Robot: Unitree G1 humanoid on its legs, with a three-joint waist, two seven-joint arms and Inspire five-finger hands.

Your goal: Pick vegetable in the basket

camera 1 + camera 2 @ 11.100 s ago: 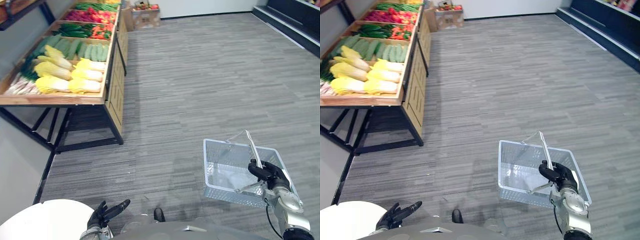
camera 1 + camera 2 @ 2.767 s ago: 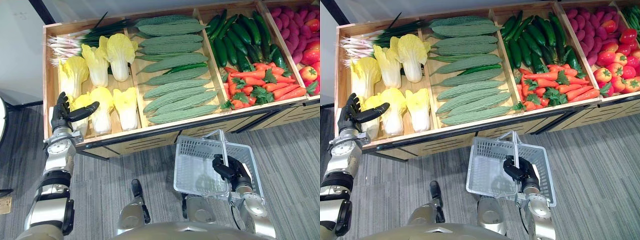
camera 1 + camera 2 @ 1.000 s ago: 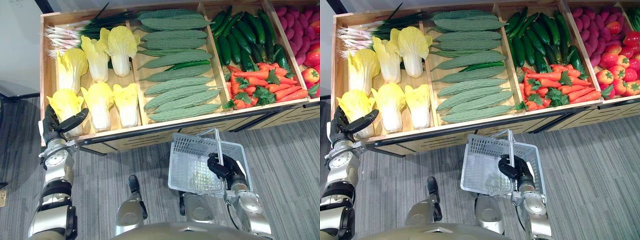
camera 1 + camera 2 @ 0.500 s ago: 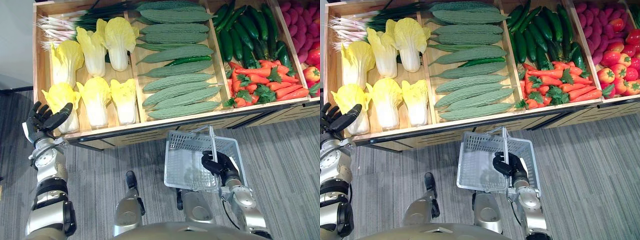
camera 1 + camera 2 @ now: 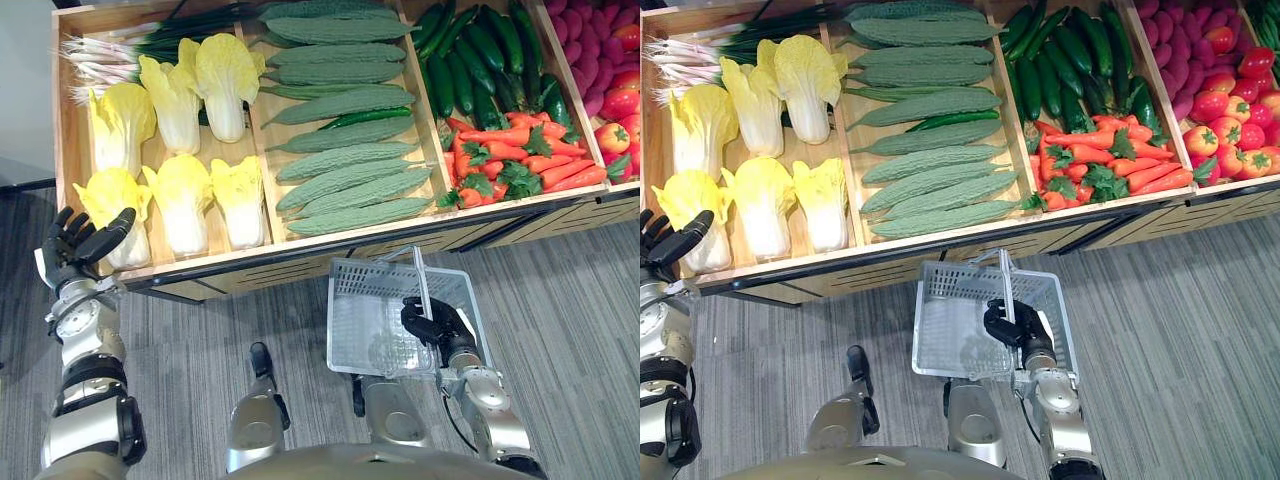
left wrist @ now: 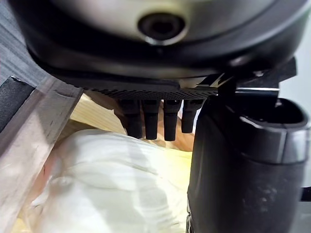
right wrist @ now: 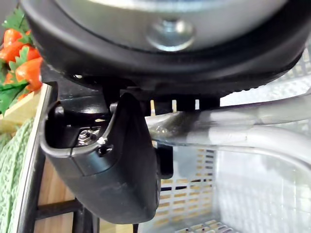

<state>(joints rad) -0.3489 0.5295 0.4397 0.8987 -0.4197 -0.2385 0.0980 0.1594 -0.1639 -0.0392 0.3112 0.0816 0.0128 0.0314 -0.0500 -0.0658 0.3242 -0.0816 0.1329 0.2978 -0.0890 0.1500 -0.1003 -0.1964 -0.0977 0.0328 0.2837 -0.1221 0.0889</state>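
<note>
**Left hand open by the corner cabbage, basket hanging from the right**

The nearest yellow-leafed, white-stemmed cabbage (image 5: 113, 197) lies in the front left corner of the slatted wooden produce stand (image 5: 250, 252), among its fellows. The left hand (image 5: 76, 243) is raised at that corner on a bent arm. Its fingers are straight and fanned apart, and its thumb points at the cabbage. Whether it touches the leaves I cannot tell.

The pale grey plastic mesh basket (image 5: 372, 270) hangs low before the stand's front edge, over the grey striped floor (image 5: 570, 300). The right hand (image 5: 432, 320) has its fingers curled round the basket's metal handle (image 5: 419, 285).

Further along the stand lie knobbly green gourds (image 5: 345, 185), dark cucumbers (image 5: 480, 60) and orange carrots (image 5: 510, 155).
</note>
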